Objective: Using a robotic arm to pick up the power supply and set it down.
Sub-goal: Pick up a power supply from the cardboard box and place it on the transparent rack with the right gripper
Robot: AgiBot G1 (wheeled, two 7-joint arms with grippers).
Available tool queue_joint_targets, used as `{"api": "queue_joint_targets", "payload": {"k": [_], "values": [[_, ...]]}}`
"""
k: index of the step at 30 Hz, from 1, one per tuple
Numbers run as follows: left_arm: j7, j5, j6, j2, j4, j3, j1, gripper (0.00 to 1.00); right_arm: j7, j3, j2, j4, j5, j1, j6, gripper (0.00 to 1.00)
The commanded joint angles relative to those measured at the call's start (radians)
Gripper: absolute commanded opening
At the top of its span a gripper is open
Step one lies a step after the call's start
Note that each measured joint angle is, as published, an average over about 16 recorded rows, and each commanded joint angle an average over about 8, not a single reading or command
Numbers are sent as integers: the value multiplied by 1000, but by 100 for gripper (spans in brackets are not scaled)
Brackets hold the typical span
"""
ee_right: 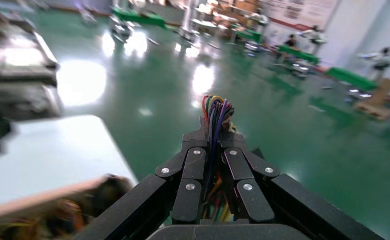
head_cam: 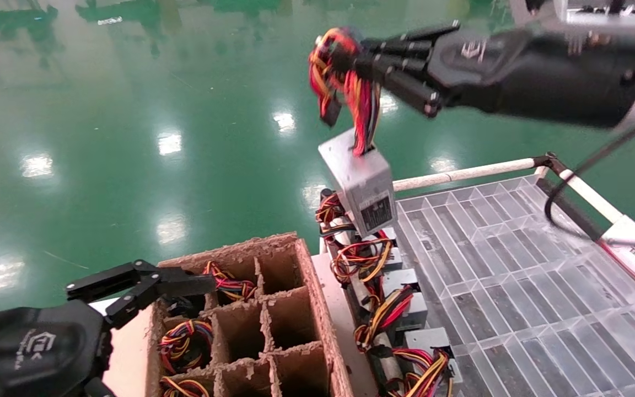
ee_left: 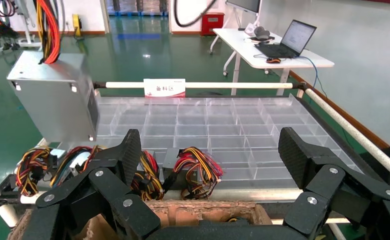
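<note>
The power supply (head_cam: 362, 184), a silver-grey metal box with a dark label, hangs in the air by its red, yellow and black wire bundle (head_cam: 339, 71). My right gripper (head_cam: 359, 60) is shut on those wires, above the far end of a row of identical units. In the right wrist view the right gripper (ee_right: 214, 137) pinches the wires (ee_right: 215, 107) tightly; the box itself is hidden there. The left wrist view shows the hanging power supply (ee_left: 52, 97) off to one side. My left gripper (head_cam: 185, 284) stays open over the cardboard box, and its fingers (ee_left: 130, 150) hold nothing.
A cardboard divider box (head_cam: 317, 298) holds several wired units in its cells. A row of power supplies (head_cam: 400, 286) lies between it and a clear compartment tray (head_cam: 516, 275). A white rail (head_cam: 461, 175) borders the tray. A desk with a laptop (ee_left: 283, 50) stands beyond.
</note>
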Motion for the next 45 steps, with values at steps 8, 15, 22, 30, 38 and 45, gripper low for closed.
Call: {"api": "queue_joint_targets", "payload": {"k": [8, 15, 22, 30, 38, 45], "values": [[0, 0, 0, 0, 0, 0, 0, 100, -185, -57, -31, -225, -134, 147, 70, 0], [0, 0, 0, 0, 0, 0, 0, 100, -276, -69, -48, -334, -172, 192, 184, 0], [0, 0, 0, 0, 0, 0, 0, 100, -331, -81, -73, -409, -201, 199, 299, 0], [0, 0, 0, 0, 0, 0, 0, 100, -362, -85, -116, -472, -209, 169, 398, 0], [0, 0, 0, 0, 0, 0, 0, 100, -375, -79, -166, -504, -200, 121, 456, 0], [0, 0, 0, 0, 0, 0, 0, 100, -373, -69, -196, -520, -185, 82, 499, 0]]}}
